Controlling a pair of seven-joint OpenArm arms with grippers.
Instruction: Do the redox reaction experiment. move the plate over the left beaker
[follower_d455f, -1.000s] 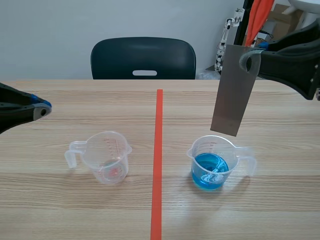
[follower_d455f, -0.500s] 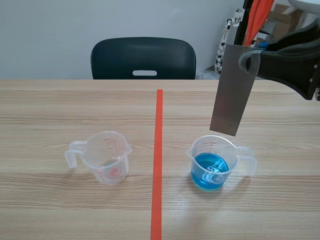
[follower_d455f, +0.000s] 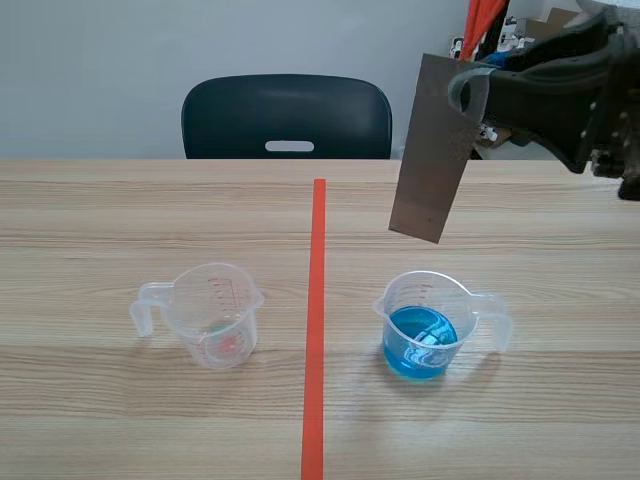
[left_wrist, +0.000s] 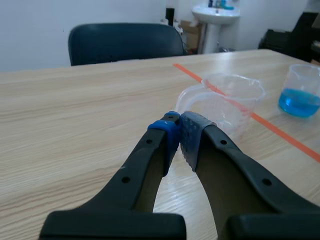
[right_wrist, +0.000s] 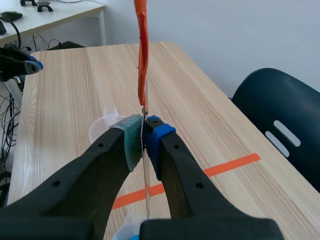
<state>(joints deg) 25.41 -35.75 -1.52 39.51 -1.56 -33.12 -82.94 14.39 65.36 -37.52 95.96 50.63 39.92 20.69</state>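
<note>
"Two beakers, right? Which one does the plate go to?"

"The left beaker (follower_d455f: 215, 312). It is clear, and it sits left of the tape line (follower_d455f: 316, 300). The right beaker (follower_d455f: 425, 325) has blue water in it."

"So where is the plate now?"

"The plate (follower_d455f: 432, 150) hangs in the air, tipped a bit. It is above the right beaker and a little toward the line. It touches neither beaker. I think most of the trip is not yet done."

"What has to come next?"

"I think the arm has to carry it sideways across the line. It must be high enough not to bump a rim. Then it should stop right over the left beaker."

"What about the left gripper?"

"The left gripper (left_wrist: 179, 131) is closed with nothing in it. Its pads meet, and the left beaker is just ahead of it."

"And the right one?"

"The right gripper (follower_d455f: 470, 90) pinches the plate near its top end. Only the thin plate sits between the pads. It could slip if the squeeze is weak, so go slow."
</note>
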